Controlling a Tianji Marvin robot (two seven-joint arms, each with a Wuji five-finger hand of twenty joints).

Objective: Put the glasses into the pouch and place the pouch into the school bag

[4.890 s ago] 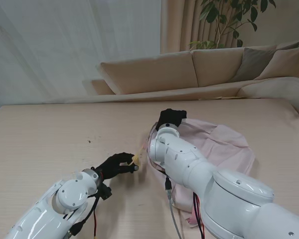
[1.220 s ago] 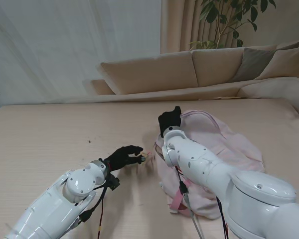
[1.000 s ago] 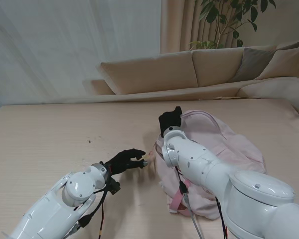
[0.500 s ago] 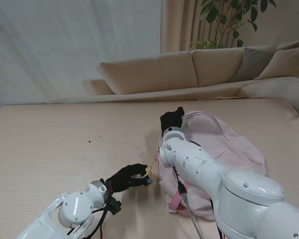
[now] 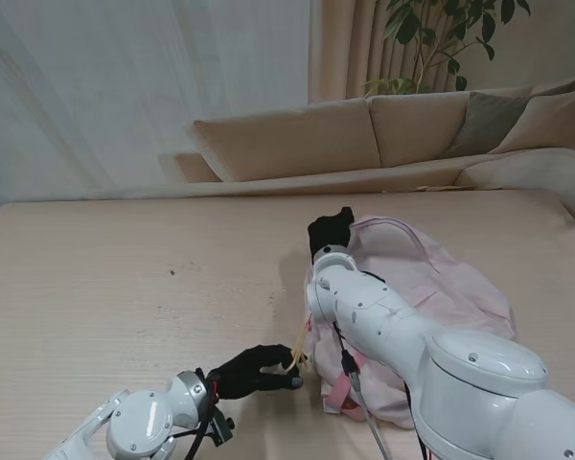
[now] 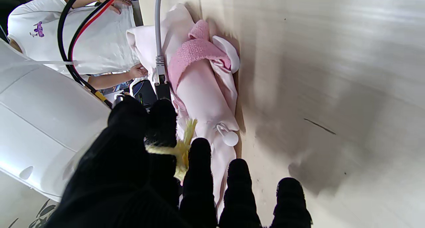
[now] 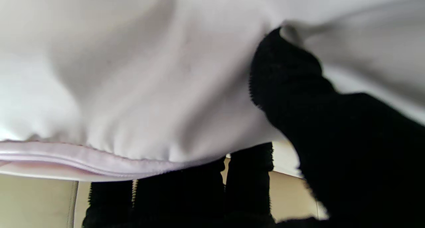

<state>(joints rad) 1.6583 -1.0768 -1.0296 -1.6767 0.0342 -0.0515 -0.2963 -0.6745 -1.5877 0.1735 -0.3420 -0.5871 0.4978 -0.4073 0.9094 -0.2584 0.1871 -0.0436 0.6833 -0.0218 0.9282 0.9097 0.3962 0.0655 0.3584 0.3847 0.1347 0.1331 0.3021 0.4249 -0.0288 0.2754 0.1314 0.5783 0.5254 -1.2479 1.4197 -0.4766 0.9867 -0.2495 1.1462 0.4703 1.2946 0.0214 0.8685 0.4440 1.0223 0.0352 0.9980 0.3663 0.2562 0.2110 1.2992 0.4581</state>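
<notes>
The pale pink school bag [image 5: 431, 278] lies on the table right of centre. My right hand [image 5: 331, 230] is shut on its far rim; the right wrist view shows black fingers [image 7: 332, 138] pinching the bag's fabric [image 7: 132, 71] near a zipper seam. My left hand [image 5: 259, 369] sits near me at the bag's left edge, thumb and fingers part open around a thin yellow tassel cord [image 5: 295, 356]. In the left wrist view the hand [image 6: 159, 174] holds that yellow cord [image 6: 181, 148] against the bag [image 6: 202, 98]. No glasses or pouch are visible.
A pink woven strap [image 6: 196, 52] and a white round tab [image 6: 230, 140] lie at the bag's near end. Grey and red cables [image 5: 350, 369] hang from my right arm over the bag. The wooden table [image 5: 125, 268] stretches left. A sofa [image 5: 364, 134] stands behind it.
My left hand has drawn back toward me and rightward along the bag's left edge, keeping hold of the yellow cord. The right hand stays gripped on the bag's far rim.
</notes>
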